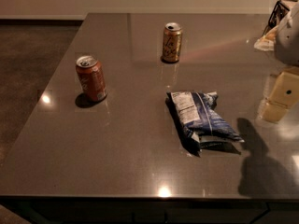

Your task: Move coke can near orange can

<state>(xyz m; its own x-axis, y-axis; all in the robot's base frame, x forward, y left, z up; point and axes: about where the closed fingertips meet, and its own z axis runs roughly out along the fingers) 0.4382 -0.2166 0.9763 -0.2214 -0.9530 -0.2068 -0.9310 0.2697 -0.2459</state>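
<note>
The coke can (91, 78), red with a silver top, stands upright on the left part of the grey table (117, 153). The orange can (172, 42), golden with dark script, stands upright farther back near the middle. The two cans are well apart. My gripper (279, 97), pale yellow, hangs over the table at the right edge of the view, far from both cans and holding nothing that I can see. Its arm (289, 31) reaches in from the upper right.
A blue and white chip bag (201, 119) lies flat between the gripper and the cans. A dark wire object (279, 10) sits at the back right. The table's left edge drops to a dark floor (28, 69).
</note>
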